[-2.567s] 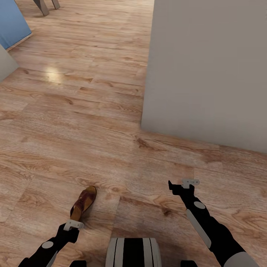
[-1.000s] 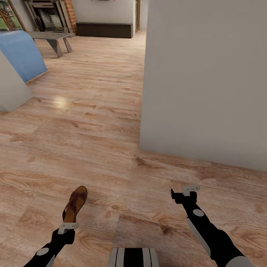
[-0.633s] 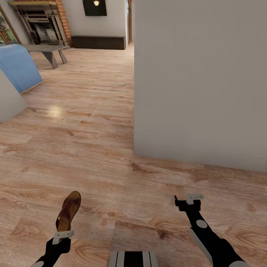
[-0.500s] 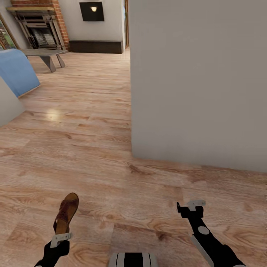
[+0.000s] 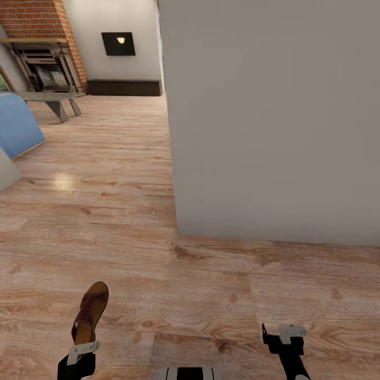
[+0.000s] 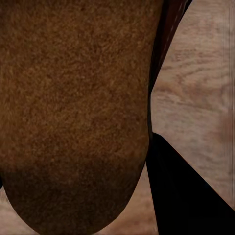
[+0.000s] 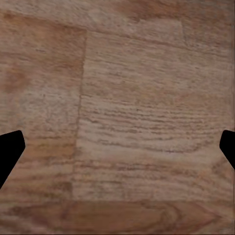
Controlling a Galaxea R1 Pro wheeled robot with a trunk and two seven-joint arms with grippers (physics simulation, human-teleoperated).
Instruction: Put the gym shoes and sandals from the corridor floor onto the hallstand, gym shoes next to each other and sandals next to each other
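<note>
One brown sandal (image 5: 91, 310) with a tan insole hangs just above the corridor floor (image 5: 158, 274) at the lower left of the head view, toe pointing away. My left gripper (image 5: 80, 350) is shut on its heel end. In the left wrist view the sandal's brown sole (image 6: 73, 107) sits right against the camera, with one black finger (image 6: 188, 196) beside it. My right gripper (image 5: 285, 335) is low on the right, open and empty; its fingertips (image 7: 10, 147) stand wide apart over bare planks. The gym shoes, the other sandal and the hallstand are out of view.
A grey wall block (image 5: 274, 121) stands close ahead on the right, its corner near the middle. Left of it the wood floor runs to a far room with a brick fireplace (image 5: 37, 47), a low bench (image 5: 50, 100) and a blue object (image 5: 18, 126).
The whole view has swung and tilted up, so the camera moved: more of the far room shows and both arms sit lower in the picture. The sandal stays in my left gripper.
</note>
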